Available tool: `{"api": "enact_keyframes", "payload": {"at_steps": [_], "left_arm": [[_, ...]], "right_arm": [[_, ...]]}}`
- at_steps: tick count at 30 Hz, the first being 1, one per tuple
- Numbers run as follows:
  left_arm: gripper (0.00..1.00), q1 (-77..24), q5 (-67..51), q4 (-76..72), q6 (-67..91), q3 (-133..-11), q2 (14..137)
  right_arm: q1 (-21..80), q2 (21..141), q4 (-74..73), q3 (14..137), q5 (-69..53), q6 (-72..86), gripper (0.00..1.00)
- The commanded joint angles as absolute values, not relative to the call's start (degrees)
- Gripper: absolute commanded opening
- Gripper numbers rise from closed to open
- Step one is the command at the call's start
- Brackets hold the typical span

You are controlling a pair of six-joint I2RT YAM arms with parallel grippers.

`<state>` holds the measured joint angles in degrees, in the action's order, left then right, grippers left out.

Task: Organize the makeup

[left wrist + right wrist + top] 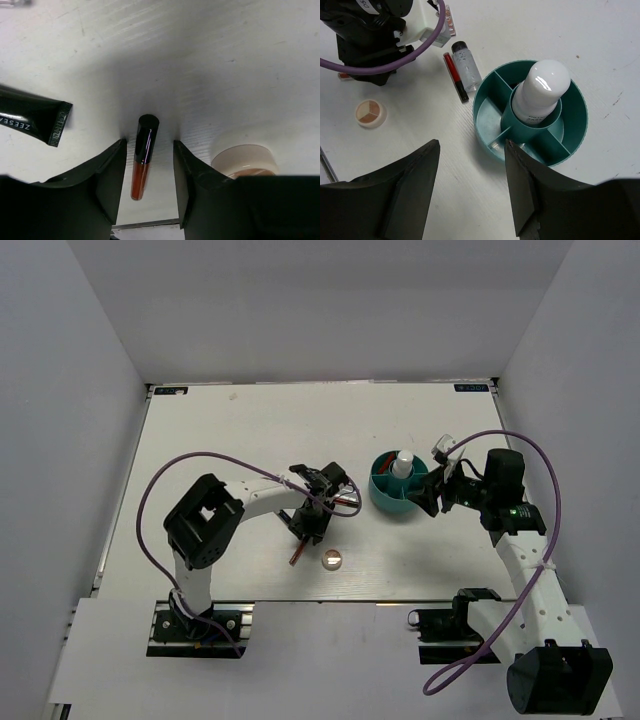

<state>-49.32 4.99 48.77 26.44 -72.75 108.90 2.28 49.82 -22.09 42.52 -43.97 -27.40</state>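
My left hand (148, 150) open, fingers either side of gloss (142, 160) on tabletop (225, 50), right hand (472, 145) open, empty, near teal container (580, 115) holding bottle (542, 90)

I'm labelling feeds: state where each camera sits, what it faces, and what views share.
Top external: above and behind the bases, looking down at the table; both arms show.
Left wrist: on the left arm, facing down; open left end effector straddles a lip gloss.
Right wrist: looks down past the open right end effector at the teal container.
Shared: the round compact appears in all three.
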Motion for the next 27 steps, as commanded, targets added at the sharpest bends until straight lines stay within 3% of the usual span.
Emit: {"api": "enact_keyframes", "payload": {"at_steps": [1, 5, 6, 10, 12, 15, 22, 27], "left_arm": [[0.51, -49.57, 4.92, 46.59, 25.49, -71.81, 108.9], [0.39, -48.52, 4.48, 44.21, 25.49, -68.22, 107.49], [0.31, -48.52, 4.13, 43.16, 25.4, -67.59, 106.88], [0.17, -48.52, 4.66, 42.63, 25.31, -67.76, 102.94], [0.14, -48.52, 5.27, 42.8, 24.96, -70.29, 101.17], [0.11, -48.52, 7.81, 43.06, 23.73, -76.01, 97.92], [0.08, -47.99, 8.53, 28.15, 20.22, -80.6, 91.23], [0.03, -47.99, 9.14, 14.08, 17.23, -82.08, 96.32]], "right_arm": [[2.37, 49.22, -21.27, 42.8, -44.21, -26.81, 0.61], [2.2, 49.22, -21.27, 42.98, -43.86, -26.46, 0.61], [2.2, 49.13, -21.27, 42.89, -43.77, -26.46, 0.61], [2.2, 48.96, -21.71, 42.89, -43.16, -26.63, 0.61], [2.2, 48.96, -21.97, 42.89, -42.98, -26.81, 0.62], [2.11, 49.04, -22.24, 42.72, -42.8, -27.16, 0.72], [2.28, 49.04, -21.71, 42.54, -42.54, -26.63, 0.69], [2.2, 48.87, -21.36, 42.71, -42.1, -26.19, 0.68]]}}
